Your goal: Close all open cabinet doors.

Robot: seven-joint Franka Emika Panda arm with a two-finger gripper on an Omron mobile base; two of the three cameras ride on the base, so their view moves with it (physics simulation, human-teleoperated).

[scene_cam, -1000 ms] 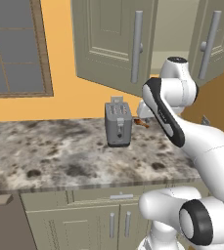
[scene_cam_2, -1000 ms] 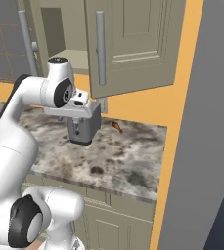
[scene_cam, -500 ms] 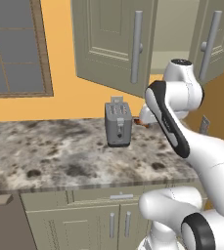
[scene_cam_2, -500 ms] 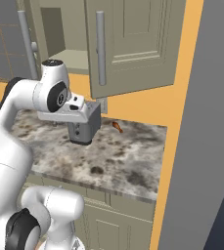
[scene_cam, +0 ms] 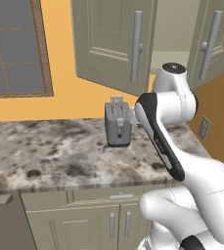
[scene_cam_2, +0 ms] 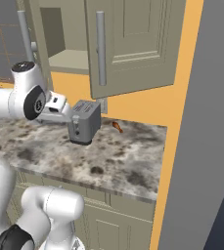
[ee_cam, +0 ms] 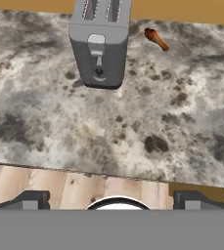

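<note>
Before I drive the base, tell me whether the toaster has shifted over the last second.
No. The toaster sits in the same place on the counter, under the open cabinet door's lower left corner.

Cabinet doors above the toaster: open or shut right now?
Open. Both cabinet doors swing out from the cabinet, baring the shelf inside.

The white arm (scene_cam: 165, 132) rises from the base and folds forward at a high elbow, the forearm angling down. The gripper (ee_cam: 111, 200) points downward, its two dark fingertips (ee_cam: 29, 201) spread wide apart, holding nothing.
</note>
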